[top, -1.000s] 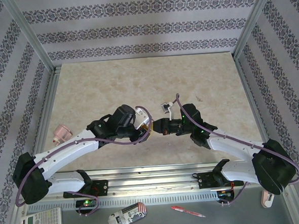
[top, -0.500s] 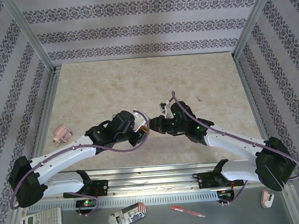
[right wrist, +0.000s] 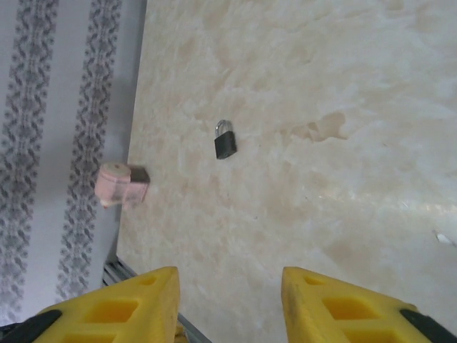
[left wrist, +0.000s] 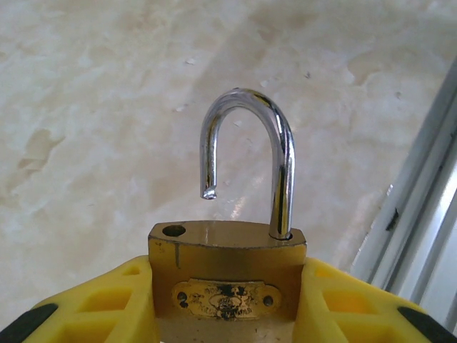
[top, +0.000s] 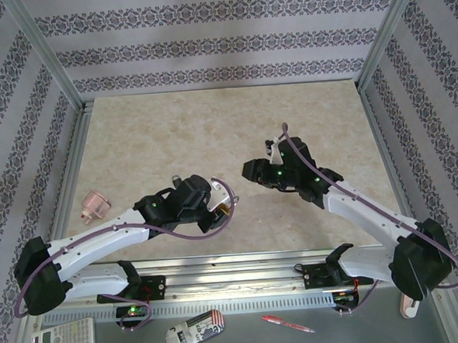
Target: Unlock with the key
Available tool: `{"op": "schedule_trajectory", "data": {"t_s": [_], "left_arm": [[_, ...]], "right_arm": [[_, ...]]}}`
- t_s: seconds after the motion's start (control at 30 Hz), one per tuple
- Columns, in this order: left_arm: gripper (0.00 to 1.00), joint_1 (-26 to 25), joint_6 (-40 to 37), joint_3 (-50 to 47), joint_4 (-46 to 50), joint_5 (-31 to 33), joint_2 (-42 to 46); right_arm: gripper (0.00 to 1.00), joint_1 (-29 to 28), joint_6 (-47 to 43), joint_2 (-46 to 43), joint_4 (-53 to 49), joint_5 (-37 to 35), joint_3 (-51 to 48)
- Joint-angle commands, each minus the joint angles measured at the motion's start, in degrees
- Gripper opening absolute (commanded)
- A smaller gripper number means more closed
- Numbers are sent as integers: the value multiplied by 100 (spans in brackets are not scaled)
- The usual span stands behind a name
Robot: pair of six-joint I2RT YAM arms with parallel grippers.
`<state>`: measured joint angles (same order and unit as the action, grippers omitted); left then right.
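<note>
Nearest the bases, the left gripper [top: 219, 207] is clamped on the brass padlock [left wrist: 227, 250], a yellow finger [left wrist: 343, 300] on each side of its body, and the shackle [left wrist: 277, 164] stands sprung open, its free end clear of its hole. Where the key lies I cannot tell; it is too small to make out. Between 1 and 2 o'clock of the left gripper, the right gripper [right wrist: 228, 275] hangs apart from it over the table [top: 157, 137], fingers parted on nothing. A small black padlock [right wrist: 226, 145] lies at 10 o'clock of the left gripper, a pink object [top: 95, 203] at 9. A second ago the right gripper was closed and tip to tip with the left at the lock.
</note>
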<state>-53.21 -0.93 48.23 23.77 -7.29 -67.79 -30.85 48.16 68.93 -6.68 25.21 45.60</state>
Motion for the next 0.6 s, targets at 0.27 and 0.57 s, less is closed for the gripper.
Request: {"op": "schedule_trajectory", "data": {"t_s": [0.27, 0.57], "left_arm": [[0, -103, -276, 270, 18, -130, -119], [0, -102, -362, 229, -64, 241, -69]], "right_arm": [[22, -178, -399, 1427, 1114, 2110, 231], [3, -650, -148, 1703, 1198, 2219, 65]]}}
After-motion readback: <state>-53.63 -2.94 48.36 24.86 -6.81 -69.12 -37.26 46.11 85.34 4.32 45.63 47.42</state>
